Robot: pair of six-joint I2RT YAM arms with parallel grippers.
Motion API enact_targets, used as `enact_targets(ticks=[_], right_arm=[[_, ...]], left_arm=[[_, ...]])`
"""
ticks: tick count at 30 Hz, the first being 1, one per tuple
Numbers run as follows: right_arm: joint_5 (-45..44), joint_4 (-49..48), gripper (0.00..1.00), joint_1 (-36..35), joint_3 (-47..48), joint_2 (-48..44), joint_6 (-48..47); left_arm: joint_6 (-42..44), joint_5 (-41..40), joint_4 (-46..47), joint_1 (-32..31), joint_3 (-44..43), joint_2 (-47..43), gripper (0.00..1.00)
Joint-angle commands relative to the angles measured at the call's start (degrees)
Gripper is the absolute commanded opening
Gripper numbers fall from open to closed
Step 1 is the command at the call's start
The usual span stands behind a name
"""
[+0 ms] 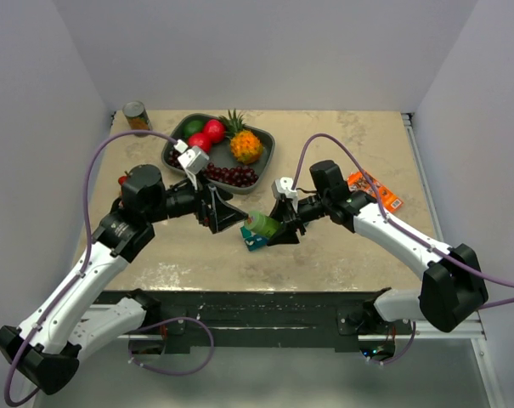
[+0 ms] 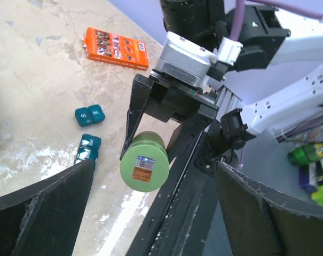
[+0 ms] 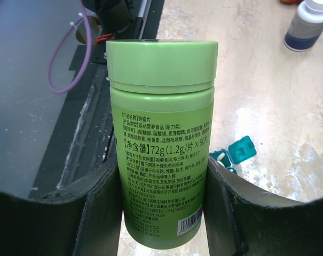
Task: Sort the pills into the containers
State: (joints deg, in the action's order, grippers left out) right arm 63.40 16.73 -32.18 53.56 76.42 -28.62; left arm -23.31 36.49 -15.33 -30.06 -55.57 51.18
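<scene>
Right gripper (image 1: pixel 279 226): clamped on the green bottle (image 3: pixel 161 133), one finger on each side of its lower body.
Green bottle: cap on, held clear of the table (image 1: pixel 341 255) and tipped toward its side. Printed label faces the right wrist camera. One round end, bearing a small sticker, points at the left gripper (image 1: pixel 232 214).
Left gripper: jaws stand wide apart, just short of the bottle's end. The overhead view does not settle whether they touch it.
Containers (image 2: pixel 89 115): small teal cubes lying on the table in short strips, near its front edge and below the held bottle.
Container detail: the left wrist view shows one joined pair with lids down and lettering on top. A second strip lies near it, closer to the table edge, the two not touching. The right wrist view shows one cube with its lid raised.
Fruit tray (image 1: pixel 269 141): dark grey, at the back of the table, well apart from the containers. It holds a pineapple (image 1: pixel 245 145), red fruit (image 1: pixel 207 135) and dark grapes (image 1: pixel 232 176).
Can (image 1: pixel 136 115): upright at the back left corner.
Orange packet (image 1: pixel 375 191): flat on the table beside the right arm.
White bottle (image 3: pixel 305 24): upright on the table, seen only at the edge of the right wrist view.
</scene>
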Motion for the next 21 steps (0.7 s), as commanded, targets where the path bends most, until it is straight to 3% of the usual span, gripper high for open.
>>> enact_targets(ticks=[1,12,21], right_arm=[[-1.52,0.06,0.0,0.02,2.87,-1.63,-2.49],[-2.75,0.76,0.0,0.1,3.04,-0.66,-3.37],[-2.84,1.11,0.0,0.02,3.13,-0.05,-3.81]], left_arm=[[-5.78,-4.41,-0.13,0.18,0.2,-0.38,0.99],[-5.61,-3.35,-1.19,-1.31,-2.08,3.57,0.99],[-5.08,-12.84,-4.79,-6.94,-7.79,10.43,1.0]])
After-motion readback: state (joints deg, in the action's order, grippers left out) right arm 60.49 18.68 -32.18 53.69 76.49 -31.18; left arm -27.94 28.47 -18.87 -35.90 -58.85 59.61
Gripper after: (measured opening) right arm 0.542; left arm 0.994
